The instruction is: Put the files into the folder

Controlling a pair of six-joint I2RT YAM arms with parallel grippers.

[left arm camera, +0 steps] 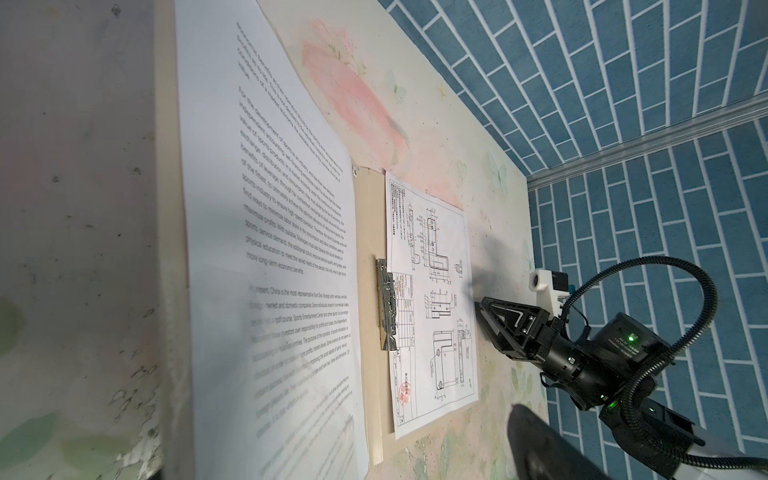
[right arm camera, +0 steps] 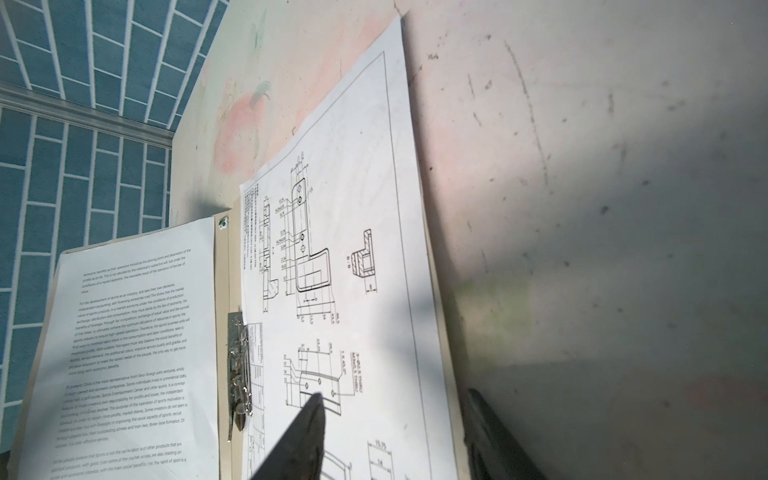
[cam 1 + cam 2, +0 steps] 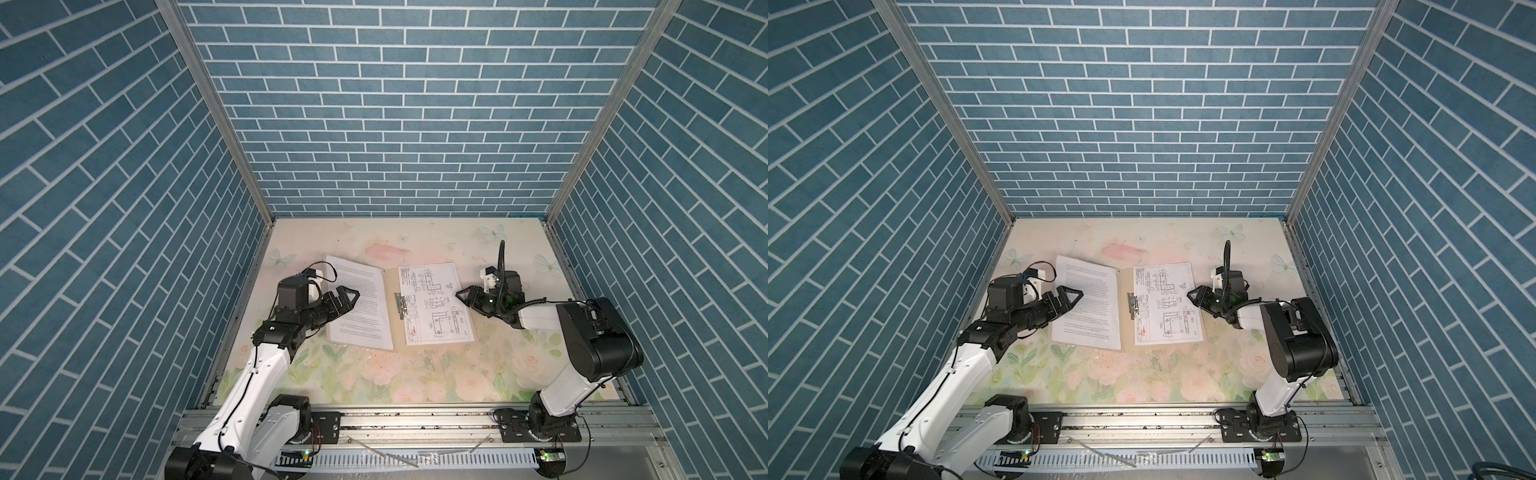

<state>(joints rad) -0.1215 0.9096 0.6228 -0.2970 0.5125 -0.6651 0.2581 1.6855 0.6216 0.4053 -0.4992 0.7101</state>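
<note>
Folder (image 3: 397, 334) (image 3: 1125, 282) (image 1: 368, 232) (image 2: 227, 270) lies open, mid-tabletop, both flaps spread. It is plain tan card, unmarked, and shows only as thin margins around the sheets. Metal clip (image 3: 399, 306) (image 3: 1132, 306) (image 1: 385, 305) (image 2: 239, 365) sits along the spine, touching the drawing sheet's inner edge; can't tell if it pinches the paper.

Text sheet (image 3: 361, 307) (image 3: 1090, 307) (image 1: 282, 249) (image 2: 133, 332) covers the left flap: white, dense black paragraphs. That flap looks slightly raised at its outer edge. Drawing sheet (image 3: 434, 305) (image 3: 1165, 305) (image 1: 432, 291) (image 2: 332, 270) lies flat on the right flap: white, black technical line drawings, thin border, small red stamp at the near corner.

Left gripper (image 3: 347, 299) (image 3: 1069, 301) hangs over the text sheet's outer edge, fingers spread wide, gripping nothing. Right gripper (image 3: 463, 296) (image 3: 1194, 296) (image 1: 484, 311) sits at the drawing sheet's outer edge, fingers roughly half apart. In the right wrist view one of its fingers (image 2: 303, 436) is over the sheet and the other is past the folder's edge; nothing looks clamped.

Tabletop (image 3: 415, 374) (image 3: 1142, 374) (image 1: 436, 104) (image 2: 582, 166) has a pale floral print with pink roses, green leaves, butterflies, and is scuffed and speckled. Three walls (image 3: 395, 104) (image 3: 1121, 104) of blue brick pattern with white joints box it in, with aluminium posts at the corners. An aluminium rail (image 3: 415, 415) runs along the front, carrying both arm bases.
</note>
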